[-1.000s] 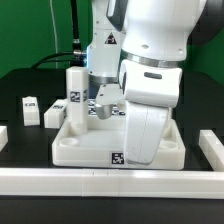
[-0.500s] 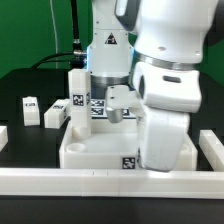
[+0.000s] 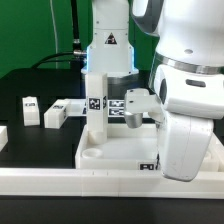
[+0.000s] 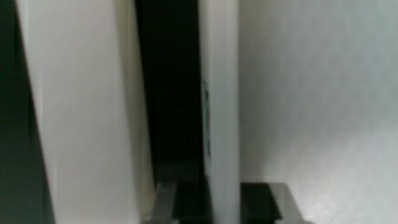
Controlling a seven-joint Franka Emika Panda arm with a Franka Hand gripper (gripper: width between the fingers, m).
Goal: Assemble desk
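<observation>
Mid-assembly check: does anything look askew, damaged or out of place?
Nothing stands out. One leg stands upright in a corner of the tabletop, and the spare legs lie loose at the exterior view's left. The arm hides the rest.

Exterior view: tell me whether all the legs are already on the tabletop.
No: one leg stands upright on the tabletop, but a loose leg rests on the black table beside it.

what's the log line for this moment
leg upright in tabletop corner socket | two loose legs on table | gripper shut
</observation>
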